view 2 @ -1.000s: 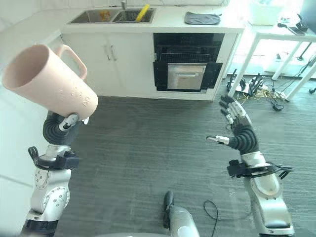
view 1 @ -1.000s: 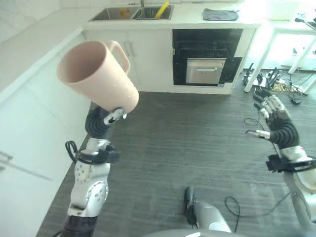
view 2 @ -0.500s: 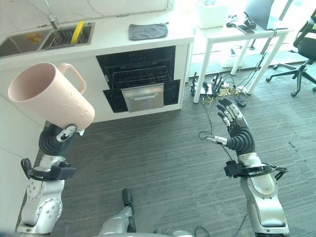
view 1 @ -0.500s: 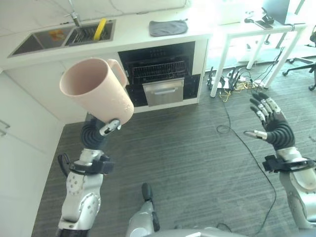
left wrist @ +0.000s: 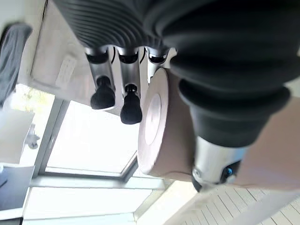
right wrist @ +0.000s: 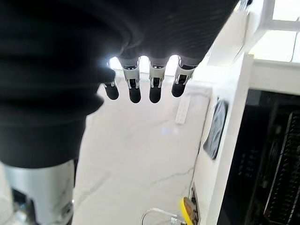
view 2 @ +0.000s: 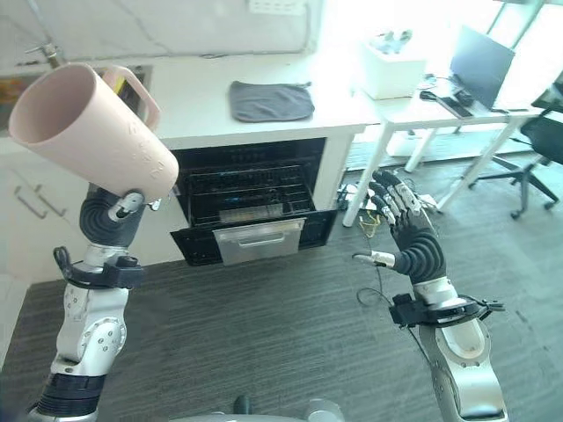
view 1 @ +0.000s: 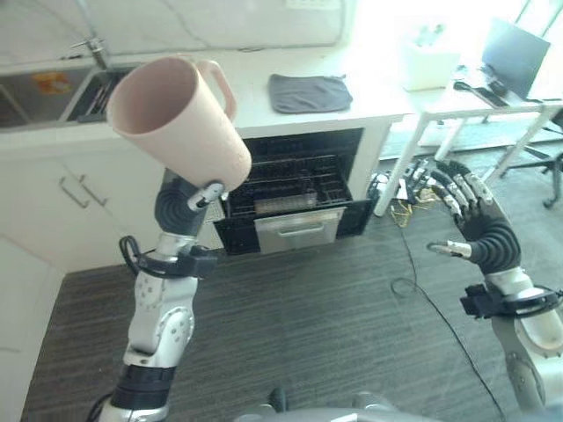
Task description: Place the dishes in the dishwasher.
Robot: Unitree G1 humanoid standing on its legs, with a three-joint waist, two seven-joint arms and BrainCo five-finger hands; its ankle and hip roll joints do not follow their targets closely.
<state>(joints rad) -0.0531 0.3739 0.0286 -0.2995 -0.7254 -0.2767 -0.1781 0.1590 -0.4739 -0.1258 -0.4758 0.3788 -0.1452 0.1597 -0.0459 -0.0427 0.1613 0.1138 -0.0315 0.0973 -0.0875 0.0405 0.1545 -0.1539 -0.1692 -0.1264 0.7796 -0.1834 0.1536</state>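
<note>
My left hand (view 1: pixel 186 204) holds a large pale pink mug (view 1: pixel 176 119) with a handle, raised high and tilted, its mouth towards me. In the left wrist view the thumb (left wrist: pixel 212 158) presses on the mug's (left wrist: pixel 161 140) side near its base, and the fingers (left wrist: pixel 130 102) reach past the base. The dishwasher (view 1: pixel 290 189) stands open under the white counter, its black wire rack showing and a steel front panel (view 1: pixel 295 233) low in the opening. My right hand (view 2: pixel 406 239) is raised to the right of it, open, fingers spread, holding nothing.
A grey cloth (view 1: pixel 308 92) lies on the counter (view 1: pixel 255 110) above the dishwasher. A sink with a tap (view 1: pixel 92 54) is at the left. A white table (view 2: pixel 457 110) with a laptop (view 2: pixel 479 75) stands to the right, an office chair (view 2: pixel 538 145) beyond it, cables (view 1: pixel 413 264) on the floor.
The camera has swung round: the dishwasher and counter now lie straight ahead and nearer. The mug stays raised in my left hand and my right hand stays open.
</note>
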